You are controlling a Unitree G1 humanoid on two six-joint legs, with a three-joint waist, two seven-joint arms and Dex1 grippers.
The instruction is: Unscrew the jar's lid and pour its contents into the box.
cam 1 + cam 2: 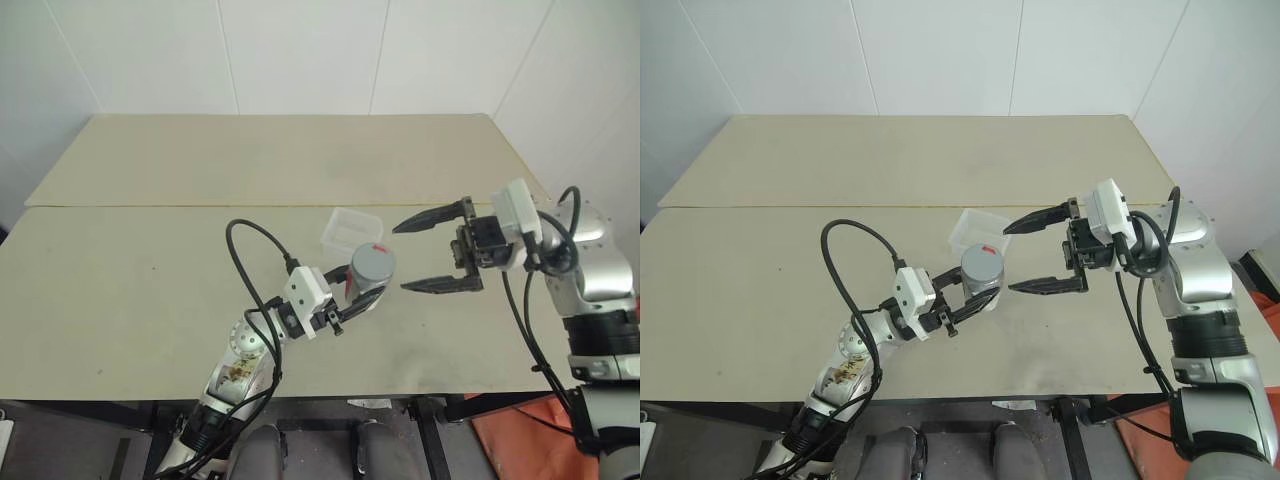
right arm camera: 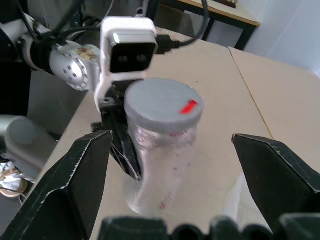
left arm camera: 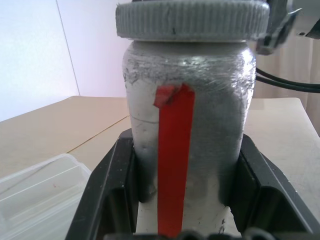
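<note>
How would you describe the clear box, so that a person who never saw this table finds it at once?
Look at the beige table and find the left gripper, shut on the jar with its grey lid near the middle. Just behind the jar lies the box, a low square tub with rounded corners. It is the only see-through thing lying on the tabletop.

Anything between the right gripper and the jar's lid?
Nothing visible. The right gripper is open, fingers spread and pointing at the lid, with only bare gap between. The left gripper clamps the jar lower down, clear of the lid.
</note>
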